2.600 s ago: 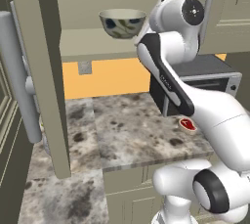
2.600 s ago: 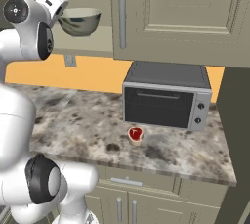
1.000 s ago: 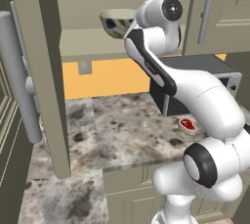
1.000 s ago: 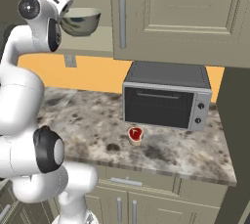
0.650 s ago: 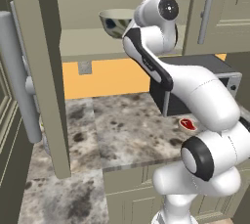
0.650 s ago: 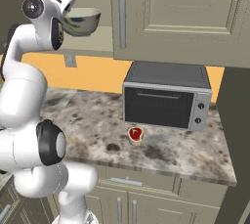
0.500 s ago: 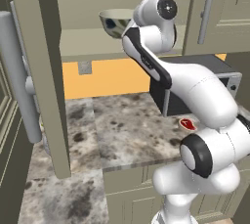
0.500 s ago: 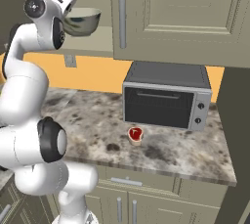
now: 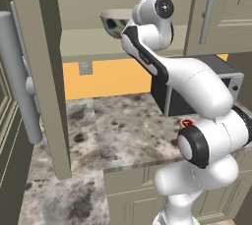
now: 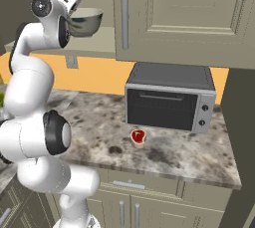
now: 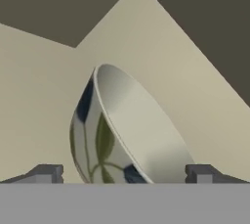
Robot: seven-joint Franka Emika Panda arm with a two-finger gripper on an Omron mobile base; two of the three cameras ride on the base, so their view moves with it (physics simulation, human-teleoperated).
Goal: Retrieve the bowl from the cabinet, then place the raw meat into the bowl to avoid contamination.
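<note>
**Bowl on cabinet shelf, tool lined up to take it**

Bowl sits empty on the open cabinet shelf. Tool faces it with tips spread wide either side, nothing gripped — likely set to straddle the rim. Raw meat lies bare on the counter, before the toaster oven.

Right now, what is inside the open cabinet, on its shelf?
On the pale shelf of the cabinet stands the bowl, upright, with the open gripper close before it. The bowl looks empty as far as its inside shows. The arm covers part of the shelf.
</note>
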